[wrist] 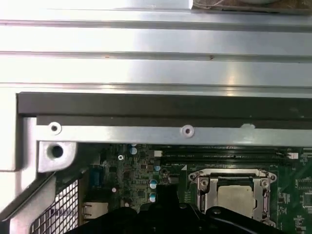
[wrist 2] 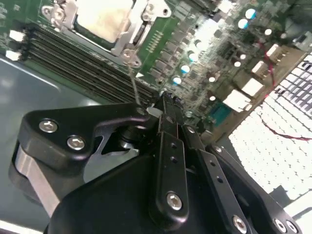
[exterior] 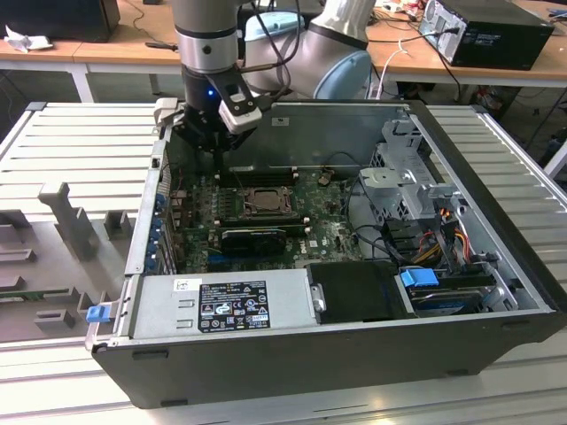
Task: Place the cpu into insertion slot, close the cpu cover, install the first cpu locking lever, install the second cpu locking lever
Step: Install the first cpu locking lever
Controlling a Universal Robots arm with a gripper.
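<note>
Silver cpu cover (wrist: 229, 174) frames cpu (wrist: 236, 197); case label (exterior: 232, 305) illegible.

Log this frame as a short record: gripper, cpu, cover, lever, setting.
gripper: shut, tips beside the free end of a locking lever; grip on it unclear
cpu: seated in the insertion slot
cpu cover: closed over the cpu, pale face showing through its window
setting: open computer case, gripper above the motherboard
</note>
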